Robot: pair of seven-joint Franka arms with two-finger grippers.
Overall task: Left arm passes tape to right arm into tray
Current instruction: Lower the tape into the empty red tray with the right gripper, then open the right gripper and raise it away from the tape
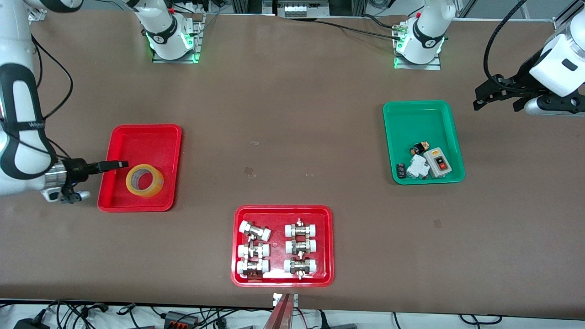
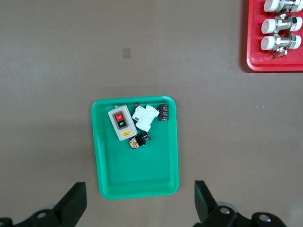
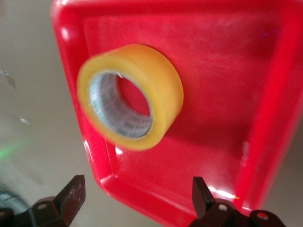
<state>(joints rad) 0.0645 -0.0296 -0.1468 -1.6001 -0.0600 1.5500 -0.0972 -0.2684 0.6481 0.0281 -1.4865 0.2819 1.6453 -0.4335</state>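
Glossy red tray (image 1: 137, 141) holds translucent yellow tape (image 1: 144, 180).

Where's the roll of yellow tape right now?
The tape lies flat in the plain red tray at the right arm's end of the table, in the part nearer the front camera, beside the open right gripper.

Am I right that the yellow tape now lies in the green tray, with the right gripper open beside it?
Not quite: the tape lies in the plain red tray, as the front view shows. The right gripper is indeed open beside it.
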